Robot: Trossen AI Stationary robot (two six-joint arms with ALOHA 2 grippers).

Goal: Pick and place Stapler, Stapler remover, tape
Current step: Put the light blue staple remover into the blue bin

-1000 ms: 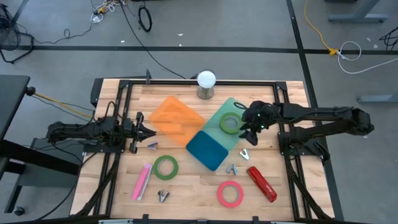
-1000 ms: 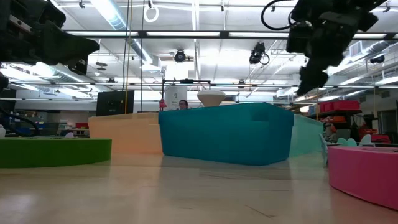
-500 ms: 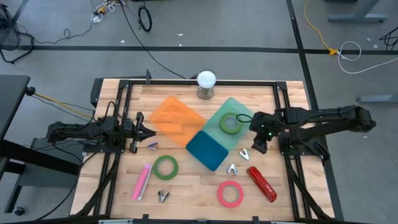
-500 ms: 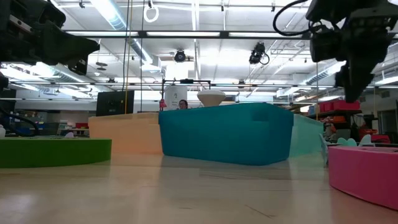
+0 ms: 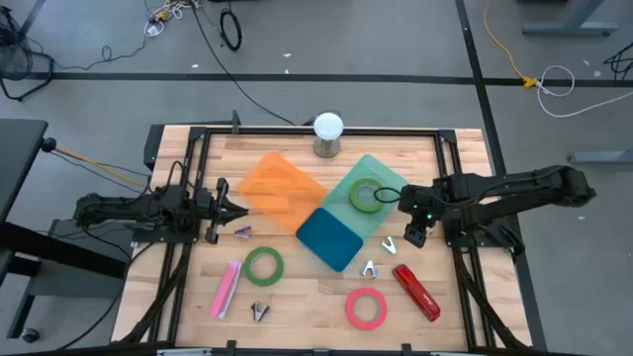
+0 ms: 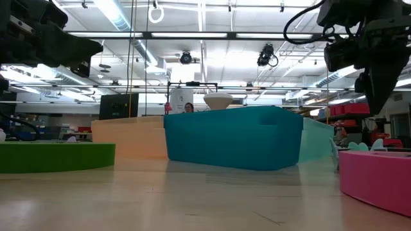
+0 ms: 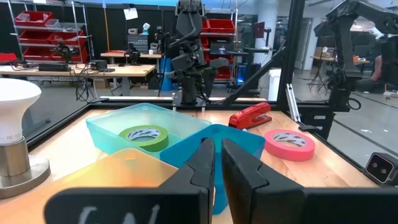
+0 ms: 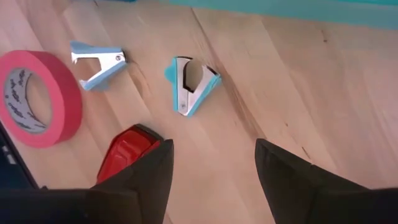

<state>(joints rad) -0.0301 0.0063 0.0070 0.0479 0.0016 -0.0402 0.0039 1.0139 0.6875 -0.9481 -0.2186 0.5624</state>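
"Where is the stapler remover point(image 8: 191, 84)?"
"On the desk point(image 5: 316, 297), just under the right hand point(image 5: 414, 234) (part open, empty). The robot should drop straight down, then squeeze its sides."

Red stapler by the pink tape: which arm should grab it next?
Right, probably. The right hand hangs open close to the red stapler, and its wrist view already shows the stapler past its fingers. The left hand sits shut at the far side, beyond the blue bin.
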